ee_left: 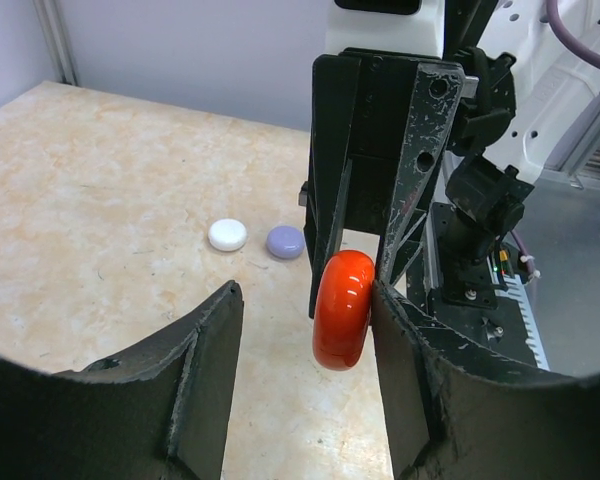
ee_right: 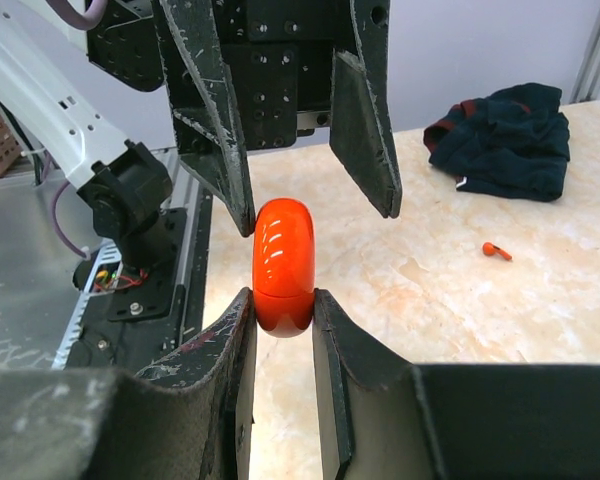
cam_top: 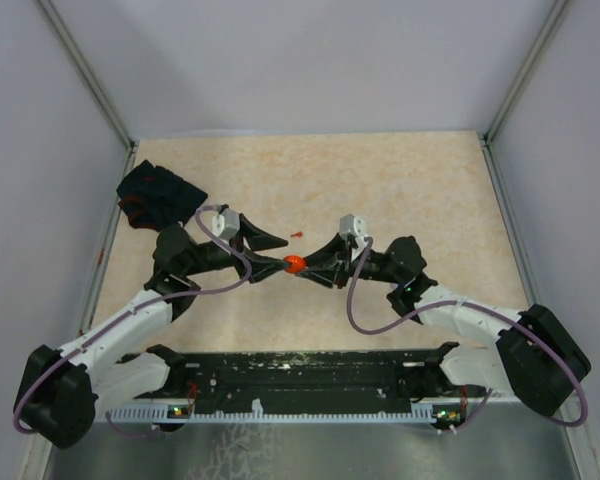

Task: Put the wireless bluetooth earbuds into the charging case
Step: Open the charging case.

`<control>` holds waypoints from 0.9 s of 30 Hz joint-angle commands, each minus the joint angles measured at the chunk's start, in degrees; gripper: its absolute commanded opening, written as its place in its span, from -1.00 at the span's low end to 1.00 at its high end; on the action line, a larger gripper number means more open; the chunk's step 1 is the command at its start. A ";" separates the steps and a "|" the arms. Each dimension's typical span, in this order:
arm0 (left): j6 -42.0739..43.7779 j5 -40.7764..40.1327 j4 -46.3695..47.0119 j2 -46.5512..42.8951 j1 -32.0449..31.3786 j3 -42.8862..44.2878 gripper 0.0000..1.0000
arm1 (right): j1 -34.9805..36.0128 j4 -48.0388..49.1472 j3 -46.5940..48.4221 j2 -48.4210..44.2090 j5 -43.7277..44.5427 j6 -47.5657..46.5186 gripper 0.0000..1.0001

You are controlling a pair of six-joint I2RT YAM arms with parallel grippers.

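A red round charging case (cam_top: pixel 294 264), closed, is held on edge above the table between the two grippers. My right gripper (ee_right: pixel 280 310) is shut on its lower part (ee_right: pixel 283 265). My left gripper (ee_left: pixel 305 340) is open around the case (ee_left: pixel 343 309); one finger (ee_left: pixel 420 380) rests against it and the other (ee_left: pixel 195 370) stands well apart. A tiny red earbud (ee_right: pixel 496 250) lies on the table just beyond the grippers, also in the top view (cam_top: pixel 297 233). No other earbuds show.
A white disc (ee_left: pixel 227 235) and a pale purple disc (ee_left: pixel 285 242) lie side by side on the table under the right arm. A black cloth with red marks (cam_top: pixel 160 195) lies at the back left, also in the right wrist view (ee_right: pixel 505 140). Walls enclose the table.
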 commanded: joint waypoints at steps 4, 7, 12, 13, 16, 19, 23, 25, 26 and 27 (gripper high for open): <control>-0.25 -3.36 -2.92 -0.73 -0.26 2.03 0.18 | 1.43 0.53 2.88 -1.77 -0.81 -2.16 -1.00; 0.63 -4.34 -4.72 -0.82 -0.31 2.45 0.18 | 1.41 0.53 2.88 -2.07 -0.86 -2.09 -1.00; 1.83 -5.85 -7.91 0.14 -0.33 3.53 0.19 | 1.41 0.92 2.91 -3.46 -1.57 -1.83 -1.00; 2.00 -6.29 -8.61 0.35 -0.31 3.81 0.19 | 1.45 1.21 2.83 -3.68 -1.83 -1.75 -1.00; 2.31 -7.40 -9.85 0.70 -0.30 4.09 0.19 | 1.49 2.76 2.53 -4.01 -2.58 -0.85 -1.00; 2.45 -8.29 -10.38 0.62 -0.26 4.15 0.19 | 1.49 3.56 2.43 -4.04 -3.07 -0.29 -1.00; 2.66 -9.81 -11.45 0.47 -0.29 4.34 0.20 | 1.58 4.01 2.39 -3.86 -3.80 0.03 -1.00; 2.76 -10.19 -11.62 0.39 -0.26 4.32 0.20 | 1.58 4.06 2.35 -3.71 -3.82 0.04 -1.00; 2.78 -10.35 -11.73 0.22 -0.26 4.37 0.20 | 1.58 4.04 2.35 -3.63 -3.69 0.03 -1.00; 2.82 -10.64 -11.82 0.20 -0.28 4.35 0.20 | 1.58 3.96 2.27 -3.53 -3.64 0.03 -1.00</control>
